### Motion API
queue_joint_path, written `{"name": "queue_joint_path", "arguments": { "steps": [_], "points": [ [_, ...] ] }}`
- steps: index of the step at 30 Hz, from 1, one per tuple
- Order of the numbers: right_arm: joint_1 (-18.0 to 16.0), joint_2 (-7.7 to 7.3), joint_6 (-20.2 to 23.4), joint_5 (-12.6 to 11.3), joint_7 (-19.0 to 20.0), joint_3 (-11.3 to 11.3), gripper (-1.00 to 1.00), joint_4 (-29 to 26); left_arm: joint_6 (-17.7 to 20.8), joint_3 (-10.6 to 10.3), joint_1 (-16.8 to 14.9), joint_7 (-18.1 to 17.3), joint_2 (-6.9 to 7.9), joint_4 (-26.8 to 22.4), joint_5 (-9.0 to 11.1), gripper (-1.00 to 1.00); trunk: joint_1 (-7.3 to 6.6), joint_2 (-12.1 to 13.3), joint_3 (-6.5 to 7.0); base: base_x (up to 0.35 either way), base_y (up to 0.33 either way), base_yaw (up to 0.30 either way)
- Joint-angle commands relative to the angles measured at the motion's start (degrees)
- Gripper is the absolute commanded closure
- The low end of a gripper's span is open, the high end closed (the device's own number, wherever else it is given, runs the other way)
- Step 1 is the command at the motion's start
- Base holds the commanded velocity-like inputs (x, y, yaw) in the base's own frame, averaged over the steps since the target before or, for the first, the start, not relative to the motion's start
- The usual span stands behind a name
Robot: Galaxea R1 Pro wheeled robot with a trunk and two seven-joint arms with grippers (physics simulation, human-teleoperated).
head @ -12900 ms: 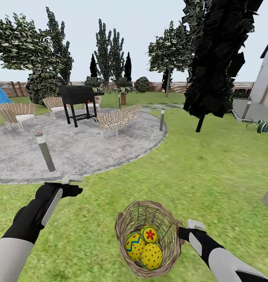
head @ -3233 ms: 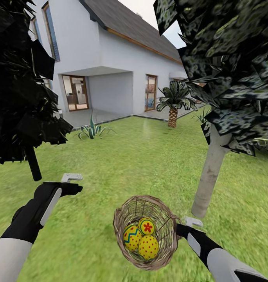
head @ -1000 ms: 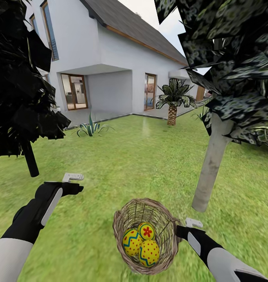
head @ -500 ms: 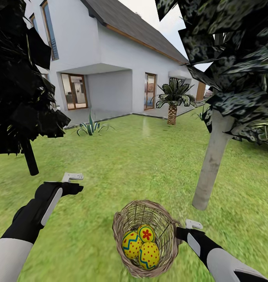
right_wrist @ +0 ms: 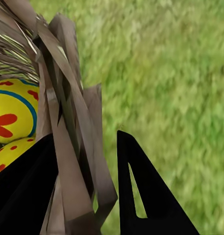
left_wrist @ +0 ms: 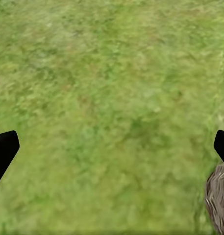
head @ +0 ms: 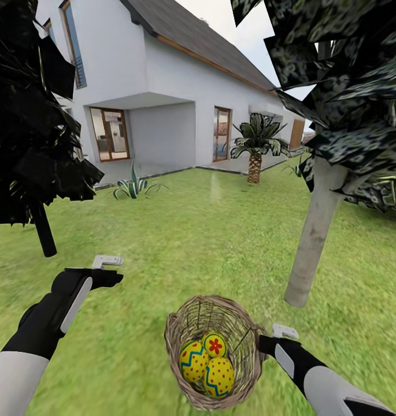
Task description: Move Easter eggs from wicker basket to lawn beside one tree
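Right gripper (head: 266, 341) pinches the brown open-weave wicker basket (head: 214, 351) rim at 3 o'clock; the tilted basket could spill three yellow painted eggs (head: 207, 361). Left gripper (head: 108, 264) spread, empty.

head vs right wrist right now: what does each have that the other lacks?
Head view: the white house, the pale-trunk tree, the palm, the left gripper hanging free, and the blue-zigzag egg.
Right wrist view: close up, a black finger on each side of the wicker basket rim.
Both: basket, flower egg, red-dot egg, lawn.
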Motion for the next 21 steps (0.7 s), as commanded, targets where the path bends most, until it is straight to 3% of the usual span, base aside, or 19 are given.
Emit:
{"name": "queue_joint_path", "arguments": {
  "steps": [1, 5, 21],
  "points": [
    [0.0, 0.12, 0.3, -0.6, -0.9, -0.2, 1.00, -0.2, 0.2, -0.1, 0.0, 0.3, 0.05, 0.0, 0.4, -1.00, 0.22, -0.4, -0.24, 0.000, 0.000, 0.000],
    [0.0, 0.72, 0.3, -0.6, -1.7, -0.2, 1.00, -0.2, 0.2, -0.1, 0.0, 0.3, 0.05, 0.0, 0.4, -1.00, 1.10, -2.1, -0.96, 0.000, 0.000, 0.000],
    [0.0, 0.86, 0.3, -0.6, -1.8, -0.2, 1.00, -0.2, 0.2, -0.2, 0.0, 0.3, 0.05, 0.0, 0.4, -1.00, 4.61, -8.5, -3.83, 0.000, 0.000, 0.000]
  ]
}}
